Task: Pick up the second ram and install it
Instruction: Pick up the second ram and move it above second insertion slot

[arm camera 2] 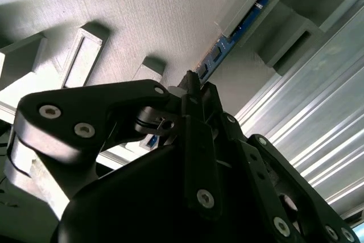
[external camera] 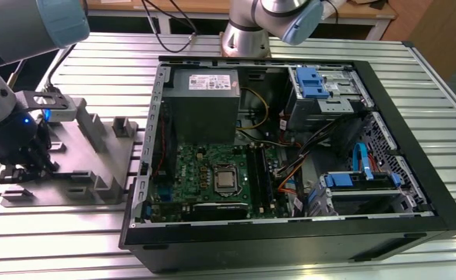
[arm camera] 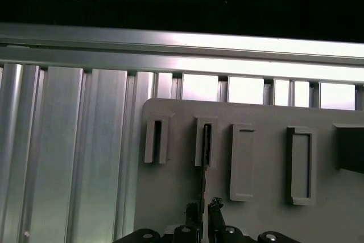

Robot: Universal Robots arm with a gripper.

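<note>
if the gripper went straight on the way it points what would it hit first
Probably the ram stick standing on edge in the gray holder, in line with the gripper; depth is unclear.

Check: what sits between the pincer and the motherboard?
Exterior view: the grey fixture's raised blocks, then the case's side wall, lie between pincer and motherboard.

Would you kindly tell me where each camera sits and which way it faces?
Exterior view: high off the arm, looking down on the open computer case and grey fixture; the arm and gripper show on the exterior view's left.
Second wrist view: close behind the gripper, looking along it at the second ram standing in the fixture.
First wrist view: above the gripper, facing down on the fixture and slatted table.
Shared: all three show the gripper and fixture.
</note>
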